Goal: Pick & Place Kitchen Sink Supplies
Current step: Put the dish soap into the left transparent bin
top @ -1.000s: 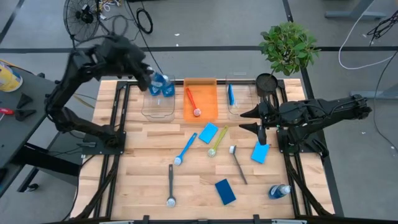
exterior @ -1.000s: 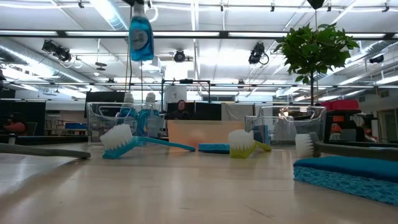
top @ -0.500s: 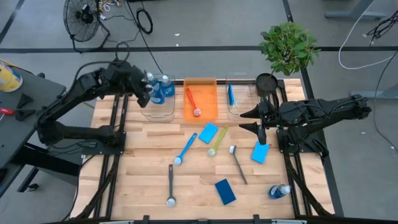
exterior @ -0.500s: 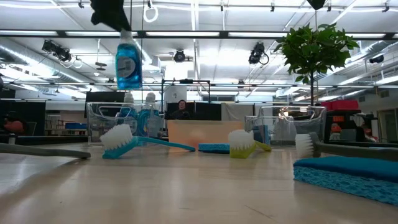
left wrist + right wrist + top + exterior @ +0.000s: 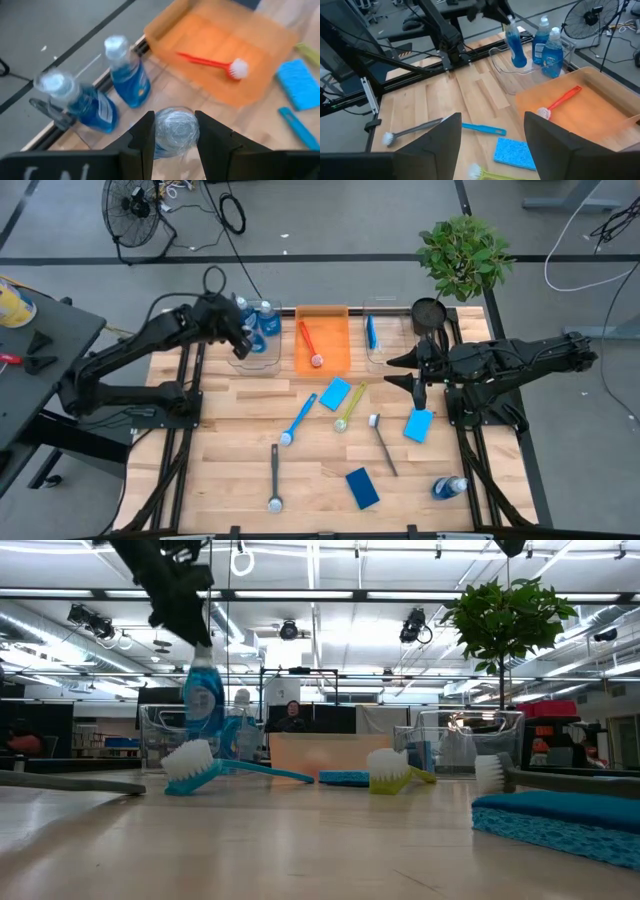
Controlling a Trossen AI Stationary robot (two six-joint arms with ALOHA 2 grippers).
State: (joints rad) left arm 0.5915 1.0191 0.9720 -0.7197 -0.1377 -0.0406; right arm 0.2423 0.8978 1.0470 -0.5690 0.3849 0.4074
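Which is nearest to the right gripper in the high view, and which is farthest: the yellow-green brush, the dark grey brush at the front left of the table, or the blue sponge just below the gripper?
From the right gripper:
1. Blue sponge, right beside it, toward the table's front.
2. Yellow-green brush, toward the table's middle.
3. Dark grey brush, far off at the front left.

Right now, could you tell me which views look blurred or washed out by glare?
Left wrist view: the orange bin and the two standing bottles are soft. Low view: bright ceiling lights wash out the background; the near sponge is sharp. High view: evenly lit, sharp.
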